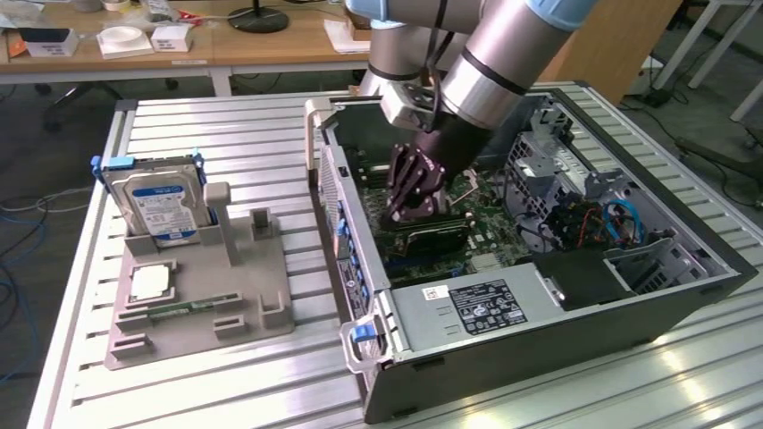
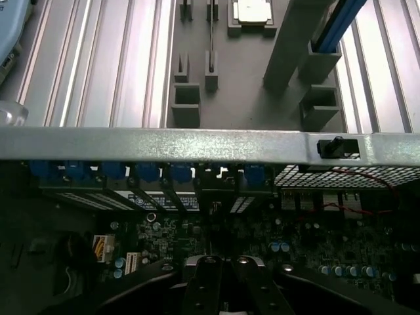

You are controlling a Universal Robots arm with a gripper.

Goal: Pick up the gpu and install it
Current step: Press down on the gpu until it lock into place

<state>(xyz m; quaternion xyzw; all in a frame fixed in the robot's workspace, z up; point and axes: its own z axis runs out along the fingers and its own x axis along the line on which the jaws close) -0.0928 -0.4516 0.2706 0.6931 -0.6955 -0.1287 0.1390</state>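
My gripper (image 1: 412, 210) is down inside the open computer case (image 1: 667, 286), my fingers pressed together. They sit just over the gpu (image 1: 431, 234) on the motherboard (image 1: 495, 223).

Even overhead room light. Glare streaks on table (image 1: 238, 134) slats and case rim (image 2: 197, 144). Case (image 1: 667, 304) interior dim, shadowed. Wrist view: motherboard (image 2: 315, 249) murky, fingers (image 2: 203, 289) soft-focus.

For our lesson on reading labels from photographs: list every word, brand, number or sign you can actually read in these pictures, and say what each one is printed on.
No text can be read in either view.
Hard drive: blue-and-white label, print too small to read.
Power supply: label with white print and round marks, too small to read.
Motherboard: white markings, blurred.
Boxes on the desk behind: no legible print.
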